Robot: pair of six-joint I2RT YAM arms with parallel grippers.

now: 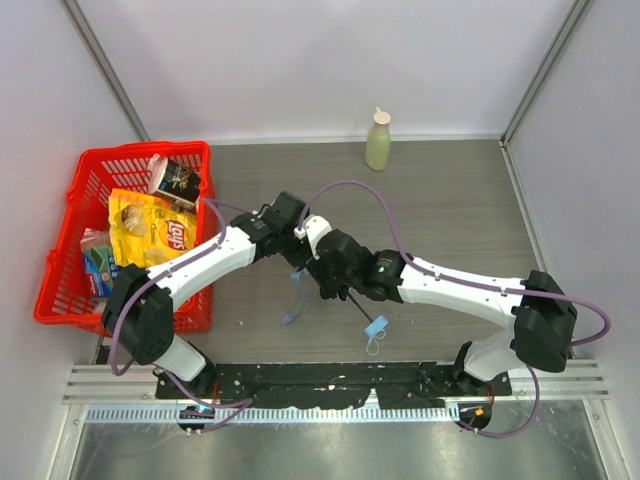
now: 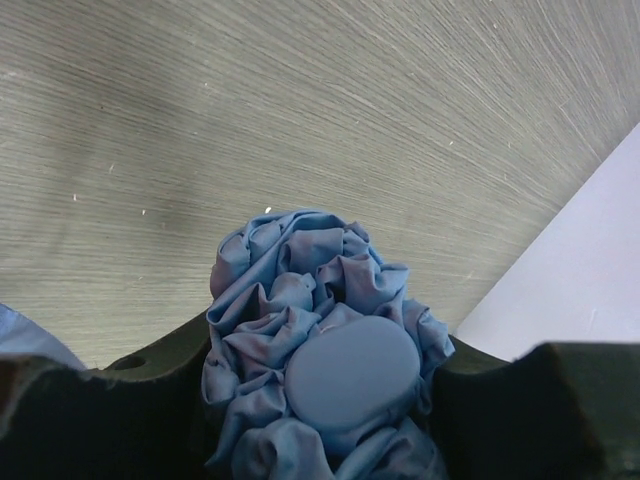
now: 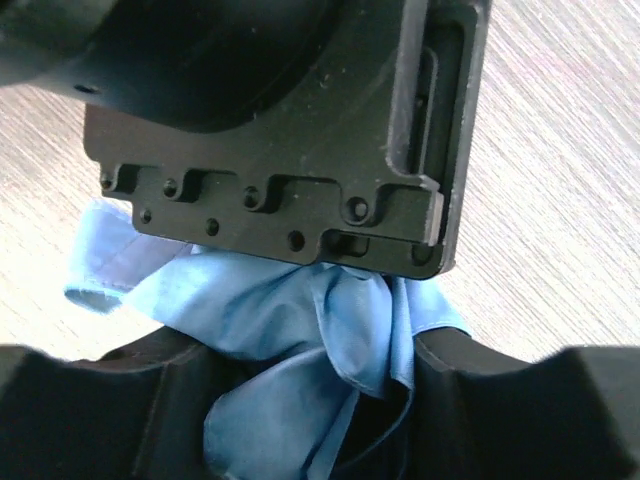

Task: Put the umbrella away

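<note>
From above, we see the umbrella (image 1: 376, 325) over the bench (image 1: 450, 200), right of the red mesh basket (image 1: 62, 270), with streaked surface spreading beyond. At the left wrist, the left jaws pinch crumpled blue fabric around a smooth round cap (image 2: 352, 375). At the right wrist, soft cloth lies between the right jaws; we cannot tell whether they grip.

table (image 1: 450, 200): grey woodgrain | red basket (image 1: 62, 262): left edge | pale green bottle (image 1: 378, 142): upright, back
</note>
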